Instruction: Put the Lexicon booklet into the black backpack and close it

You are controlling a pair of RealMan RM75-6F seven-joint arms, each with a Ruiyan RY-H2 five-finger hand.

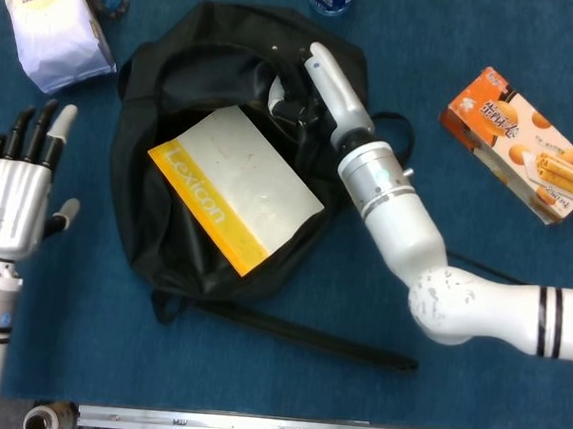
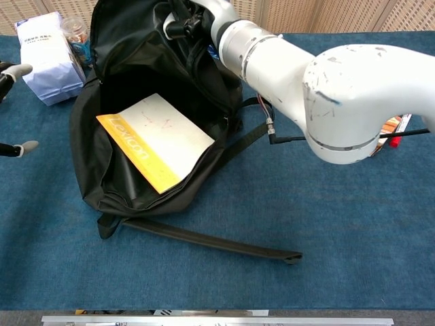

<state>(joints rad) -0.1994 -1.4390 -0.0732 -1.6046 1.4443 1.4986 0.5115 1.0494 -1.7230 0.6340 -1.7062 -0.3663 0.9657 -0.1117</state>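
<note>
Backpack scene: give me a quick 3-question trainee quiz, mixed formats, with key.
1. True or false: the Lexicon booklet lies inside the open black backpack.
2. Which hand is at the backpack's upper rim? A) left hand B) right hand C) both
3. Fill in: the orange snack box lies on the table to the ____ of the backpack in the head view.

Key: 1 true; 2 B, the left hand is off to the side, holding nothing, fingers apart; 3 right.
</note>
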